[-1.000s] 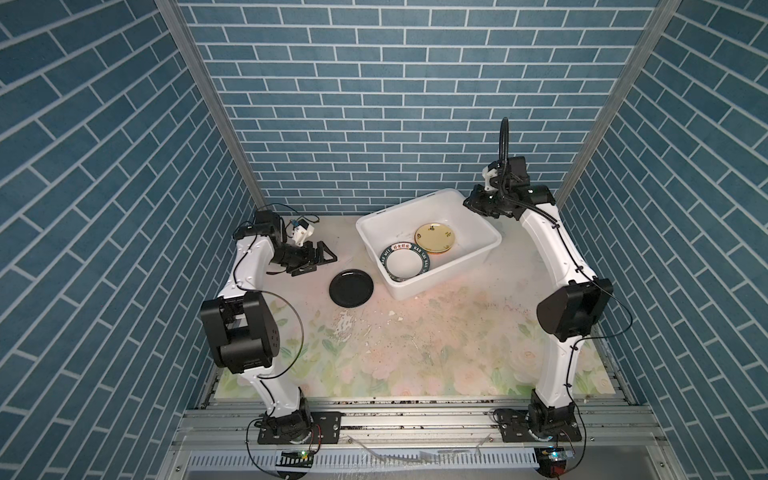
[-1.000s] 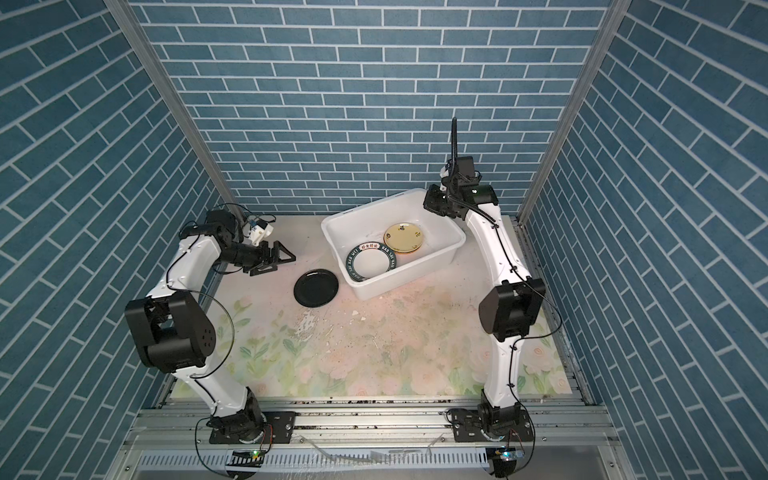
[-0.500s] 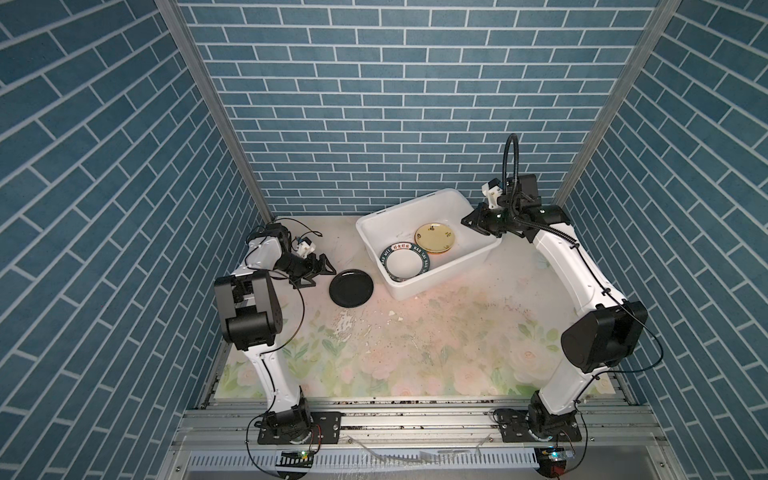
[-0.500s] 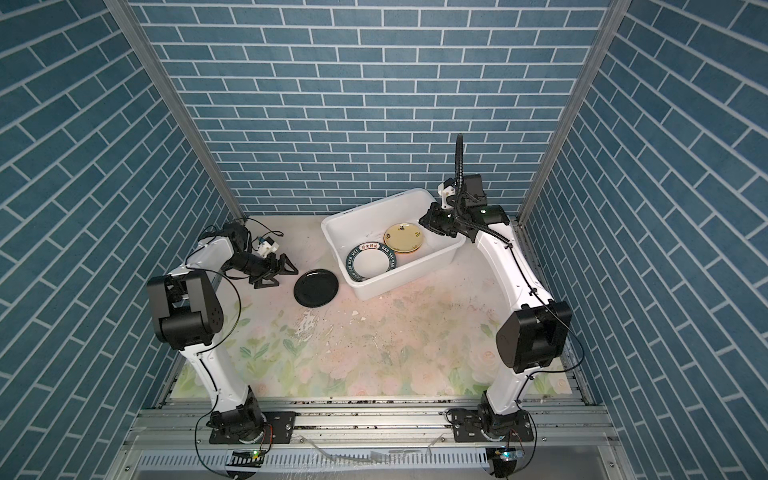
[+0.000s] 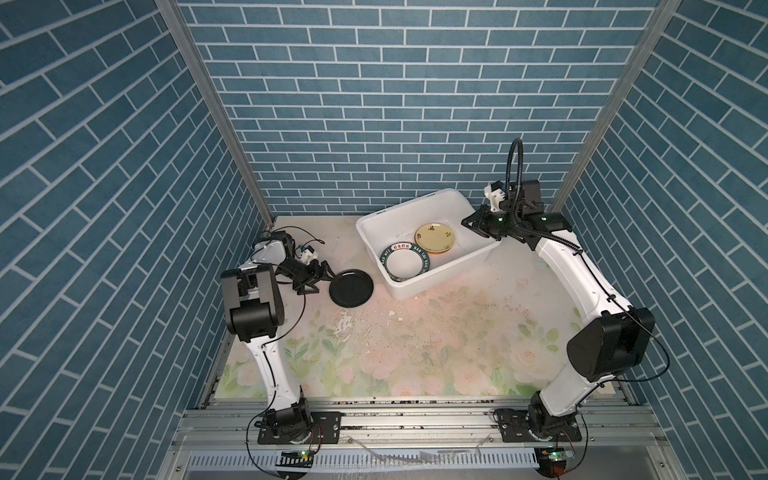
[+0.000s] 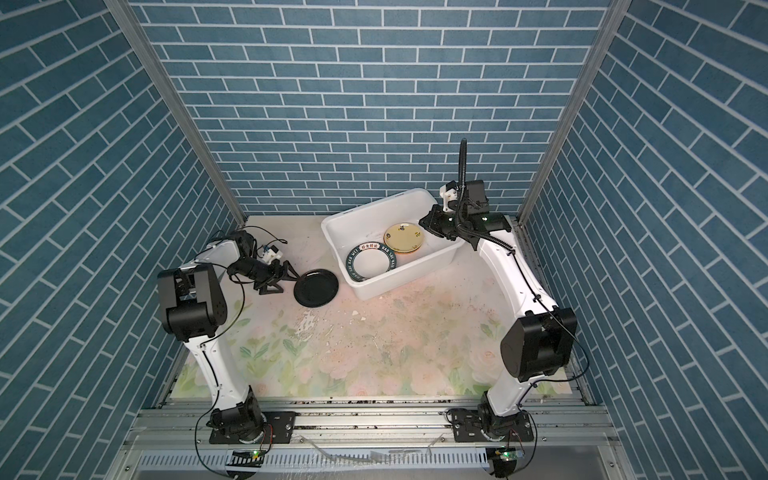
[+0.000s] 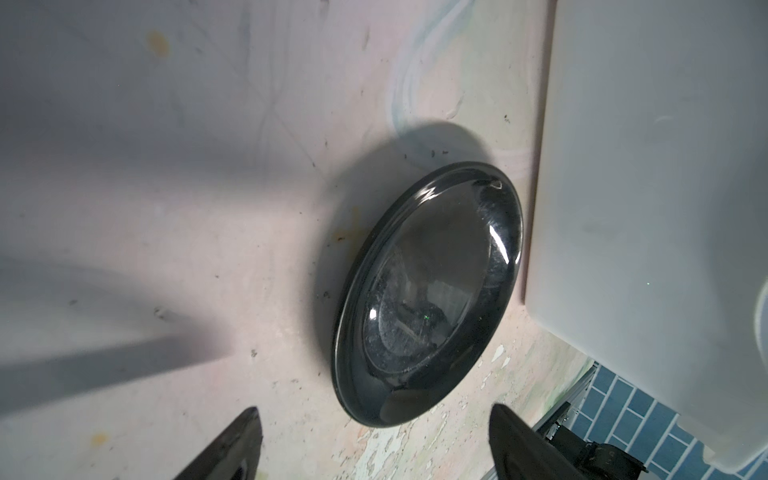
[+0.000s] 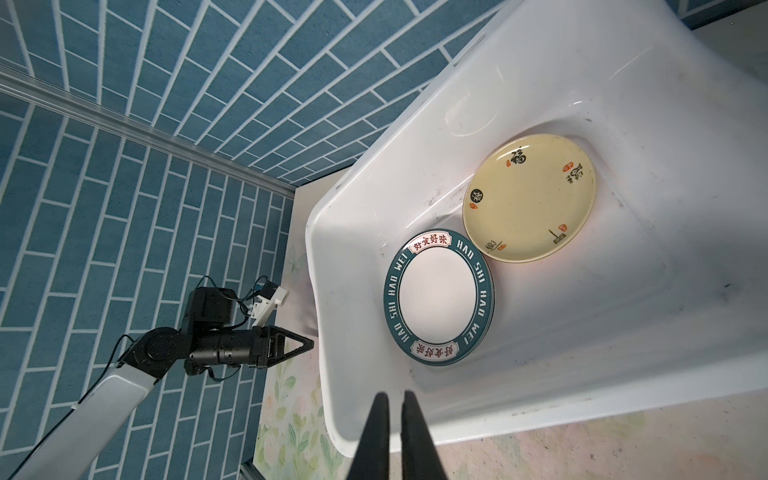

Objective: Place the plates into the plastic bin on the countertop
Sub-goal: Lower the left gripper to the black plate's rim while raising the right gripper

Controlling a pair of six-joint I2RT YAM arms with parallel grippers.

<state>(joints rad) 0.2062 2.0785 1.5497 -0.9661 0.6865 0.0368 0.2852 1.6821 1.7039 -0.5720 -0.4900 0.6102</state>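
Observation:
A black plate (image 5: 351,288) (image 6: 316,288) (image 7: 428,299) lies flat on the flowered countertop (image 5: 415,340), just left of the white plastic bin (image 5: 415,199) (image 6: 374,208) (image 8: 623,104). My left gripper (image 5: 326,276) (image 6: 291,279) (image 7: 374,411) is open and low, its fingertips on either side of the plate's near-left edge and clear of it. Inside the bin lie a white plate with a dark lettered rim (image 5: 405,262) (image 8: 438,297) and a cream-yellow plate (image 5: 435,237) (image 8: 530,197). My right gripper (image 5: 467,222) (image 6: 422,222) (image 8: 395,399) is shut and empty over the bin's right rim.
The bin's side wall (image 7: 644,166) stands close beside the black plate. Chips and scuffs mark the countertop in front of the plate (image 5: 349,328). Blue brick walls close in three sides, and a grey metal rail (image 5: 415,415) runs along the front.
My left gripper has moved down to the black plate's edge. My right arm has swung its elbow outward, and its gripper has drawn back at the same height and stayed shut.

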